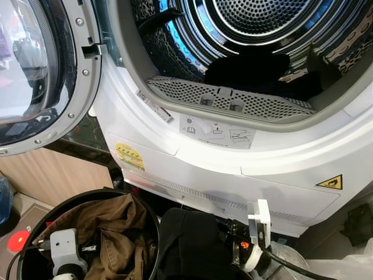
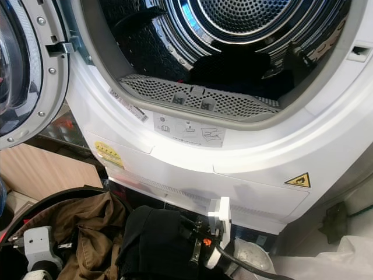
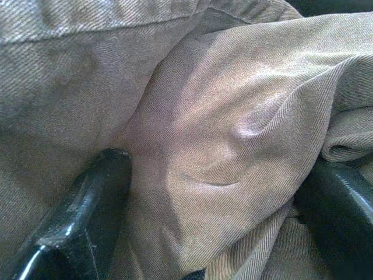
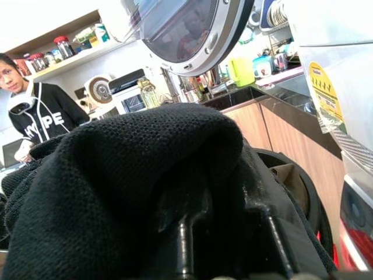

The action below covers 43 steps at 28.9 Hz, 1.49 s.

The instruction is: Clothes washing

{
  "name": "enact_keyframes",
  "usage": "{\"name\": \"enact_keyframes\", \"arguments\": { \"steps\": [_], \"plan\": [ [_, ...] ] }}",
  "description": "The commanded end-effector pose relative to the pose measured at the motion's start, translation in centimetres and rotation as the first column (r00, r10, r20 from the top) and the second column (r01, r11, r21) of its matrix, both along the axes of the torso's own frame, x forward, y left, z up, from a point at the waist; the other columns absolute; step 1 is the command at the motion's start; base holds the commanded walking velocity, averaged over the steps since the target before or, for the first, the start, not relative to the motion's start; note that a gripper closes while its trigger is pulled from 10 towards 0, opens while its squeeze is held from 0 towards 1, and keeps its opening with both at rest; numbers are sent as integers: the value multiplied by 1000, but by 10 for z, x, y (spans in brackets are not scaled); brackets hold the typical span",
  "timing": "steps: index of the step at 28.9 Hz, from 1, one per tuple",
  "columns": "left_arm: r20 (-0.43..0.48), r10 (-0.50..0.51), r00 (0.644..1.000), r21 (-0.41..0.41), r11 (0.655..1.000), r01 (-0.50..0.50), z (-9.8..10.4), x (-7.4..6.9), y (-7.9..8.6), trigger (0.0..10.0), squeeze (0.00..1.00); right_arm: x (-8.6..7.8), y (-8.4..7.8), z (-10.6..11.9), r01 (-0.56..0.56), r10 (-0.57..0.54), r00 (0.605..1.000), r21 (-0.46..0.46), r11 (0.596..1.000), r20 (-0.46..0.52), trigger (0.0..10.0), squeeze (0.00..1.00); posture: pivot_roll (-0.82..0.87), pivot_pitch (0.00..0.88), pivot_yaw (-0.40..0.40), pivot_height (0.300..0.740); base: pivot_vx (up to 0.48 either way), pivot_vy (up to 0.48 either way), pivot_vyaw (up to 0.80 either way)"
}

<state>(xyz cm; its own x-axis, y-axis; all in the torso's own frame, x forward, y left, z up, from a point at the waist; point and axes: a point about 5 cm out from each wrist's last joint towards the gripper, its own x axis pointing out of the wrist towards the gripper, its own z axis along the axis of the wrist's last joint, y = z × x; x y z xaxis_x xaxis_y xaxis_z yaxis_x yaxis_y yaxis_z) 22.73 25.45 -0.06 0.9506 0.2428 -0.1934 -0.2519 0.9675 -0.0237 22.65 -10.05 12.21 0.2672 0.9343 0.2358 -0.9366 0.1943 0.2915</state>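
Clothes for the wash sat in two heaps below the open front-loading machine (image 1: 233, 146). On the left, a brown twill garment (image 1: 111, 230) lay crumpled in a round black basket (image 1: 148, 213), its diagonal weave thick and stiff-looking, folded into deep soft ridges; the left gripper (image 3: 215, 192) had sunk into it, its glossy black fingers (image 3: 87, 204) standing apart with a fold of the cloth bunched between them, not yet pinched. A shallow pinch on such heavy cloth seemed likely to slip, or to drag the basket's rim along with it. Above it, the machine's round door (image 1: 35, 70), grey-rimmed with a bulging clear pane, hung swung open to the left. Toward the middle, a black knitted garment (image 2: 157, 239), loose and matte with a fine open mesh, was draped over the right gripper (image 4: 224, 239) just below the machine's white front; whether that gripper was clenched could not be told, since the cloth covered its fingers. Carried so, the knit could snag on the perforated grey lint filter (image 1: 227, 102) at the door's lip, or slide off short of the shiny ribbed steel drum (image 1: 256, 29), where dark clothing already lay. A trailing hem might also catch against the door seal. In the right wrist view, a person (image 4: 35, 105) stood well back in the room.
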Motion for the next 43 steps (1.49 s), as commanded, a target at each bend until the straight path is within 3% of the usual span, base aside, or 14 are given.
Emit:
{"name": "enact_keyframes", "arguments": {
  "steps": [1, 4, 5, 9, 12, 16, 18, 23, 24, 29, 32, 36, 39, 43],
  "plan": [
    [-28, -40, 999, 7, 999, 40, -4, -1, -6, 10000, 0, -2, -1, 15, -24, 22, 998, 32, 999, 58, 0, 0, -33, 55, 14, 740, 0, 0, 0],
    [-28, -40, 999, 6, 999, 40, -4, -1, -6, 10000, 0, -4, 0, 19, -49, 45, 996, 43, 998, 72, 0, 0, -33, 55, 13, 740, 0, 0, 0],
    [-29, -39, 999, 6, 999, 40, -4, -1, -6, 10000, 0, -8, -3, 38, -107, 94, 988, 104, 989, 122, 0, 0, -32, 57, 15, 740, 0, 0, 0],
    [-30, -40, 999, 6, 999, 40, -5, -1, -6, 10000, 0, -12, -6, 61, -166, 135, 972, 157, 974, 192, 0, 0, -34, 56, 16, 740, 0, 0, 0],
    [-32, -41, 999, 7, 999, 42, -4, -1, -6, 10000, 0, -14, -15, 112, -262, 158, 919, 258, 930, 361, 0, 0, -37, 54, 17, 740, 0, 0, 0],
    [-32, -43, 999, 6, 999, 44, -4, 0, -5, 10000, 0, -5, -16, 142, -260, 110, 886, 286, 922, 450, 0, 0, -43, 48, 19, 740, 0, 0, 0],
    [-33, -48, 998, 4, 999, 48, -4, 2, -7, 10000, 0, 5, -4, 166, -294, 129, 834, 235, 926, 536, 0, 0, -45, 41, 23, 740, 0, 0, 0],
    [-33, -51, 998, 5, 999, 51, -3, 4, -6, 10000, 0, 23, 13, 190, -299, 117, 794, 217, 929, 597, 0, 0, -44, 35, 29, 740, 0, 0, 0],
    [-32, -52, 998, 7, 999, 52, -3, 4, -6, 10000, 0, 34, 21, 209, -291, 82, 776, 239, 927, 626, 0, 0, -38, 29, 32, 740, 0, 0, 0],
    [-31, -52, 998, 12, 999, 52, -2, 5, -4, 10000, 0, 50, 38, 241, -283, 38, 739, 259, 924, 673, 0, 0, -35, 24, 30, 740, 0, 0, 0],
    [-30, -52, 998, 13, 999, 53, -2, 5, -4, 10000, 0, 74, 50, 260, -165, -61, 732, 263, 951, 678, 0, 0, -29, 18, 27, 740, 0, 0, 0],
    [-29, -51, 998, 14, 999, 52, -2, 6, -4, 10000, 0, 103, 49, 284, -15, -185, 725, 283, 959, 664, 0, 0, -22, 13, 25, 740, 0, 0, 0],
    [-30, -50, 998, 14, 999, 50, -1, 6, -4, 10000, 0, 117, 44, 305, 81, -279, 716, 321, 944, 640, 0, 0, -28, 14, 26, 740, 0, 0, 0],
    [-32, -51, 998, 16, 999, 51, -2, 6, -4, 10000, 0, 136, 37, 327, 314, -438, 675, 307, 899, 594, 0, 0, -28, 11, 20, 740, 0, 0, 0]
  ]
}}
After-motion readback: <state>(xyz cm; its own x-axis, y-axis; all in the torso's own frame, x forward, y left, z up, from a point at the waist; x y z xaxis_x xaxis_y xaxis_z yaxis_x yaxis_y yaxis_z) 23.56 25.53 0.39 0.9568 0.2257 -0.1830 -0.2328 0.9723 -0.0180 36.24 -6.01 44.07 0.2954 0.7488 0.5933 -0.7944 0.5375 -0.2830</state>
